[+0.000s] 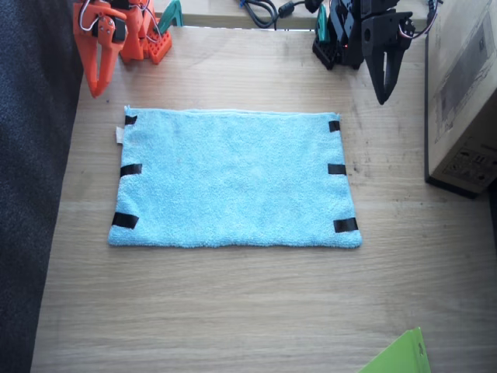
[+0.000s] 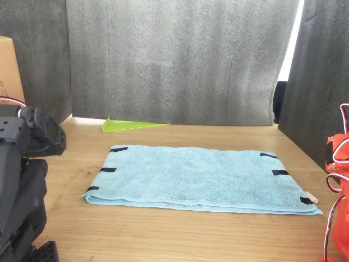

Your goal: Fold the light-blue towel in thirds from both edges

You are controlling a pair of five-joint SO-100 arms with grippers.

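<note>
Fingers of both arms closed and empty, left [image 1: 382, 92], right [image 1: 96, 87], light-blue towel [image 1: 233, 179] flat, unfolded

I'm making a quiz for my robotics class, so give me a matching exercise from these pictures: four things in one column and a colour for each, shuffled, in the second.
Things:
1. light-blue towel
2. right arm's tool
3. left arm's tool
4. tape strips on the towel's short edges

Descriptions:
A. orange, hanging above the bare table
B. black, short, lying flat on the cloth
C. sky blue, spread flat
D. black, pointing down beside the cardboard box

Pairs: 1-C, 2-A, 3-D, 4-B
</note>
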